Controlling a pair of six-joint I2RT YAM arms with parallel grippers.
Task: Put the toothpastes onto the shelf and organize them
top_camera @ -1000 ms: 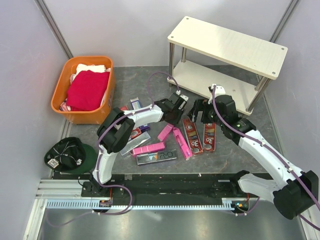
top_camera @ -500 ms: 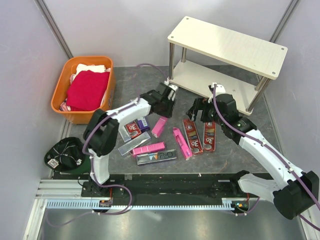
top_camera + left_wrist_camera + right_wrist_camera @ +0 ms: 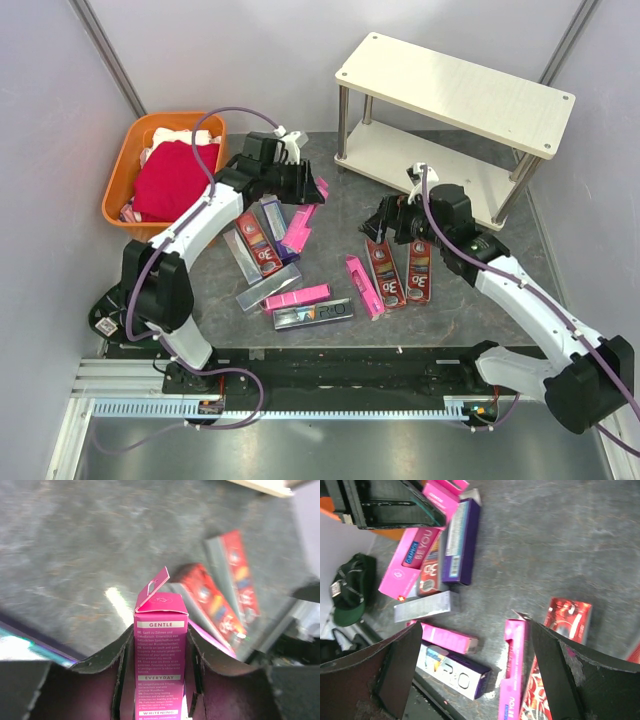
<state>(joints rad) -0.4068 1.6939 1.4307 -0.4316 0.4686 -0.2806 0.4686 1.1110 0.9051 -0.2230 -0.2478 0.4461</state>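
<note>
Grey tabletop (image 3: 440,322), left tool (image 3: 160,637) pinching pink carton (image 3: 161,611) lengthwise, right tool (image 3: 384,224) spread above loose cartons (image 3: 461,540)

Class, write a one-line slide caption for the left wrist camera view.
Left gripper shut on a pink toothpaste carton, top flap open, over the grey table, with red cartons lying beyond.

Pink carton (image 3: 161,645): printed card, showing a slight sheen.
Red cartons (image 3: 385,275): glossy card, catching the light.
Shelf (image 3: 455,92): boards looking like pale matt wood; legs (image 3: 343,122) shining as smooth metal.
Basket (image 3: 118,182): smooth orange plastic, gleaming faintly.
Cloth (image 3: 172,180): red fabric, lying soft and matt.
Table (image 3: 340,200): grey mottled top, glaring dully in patches.
</note>
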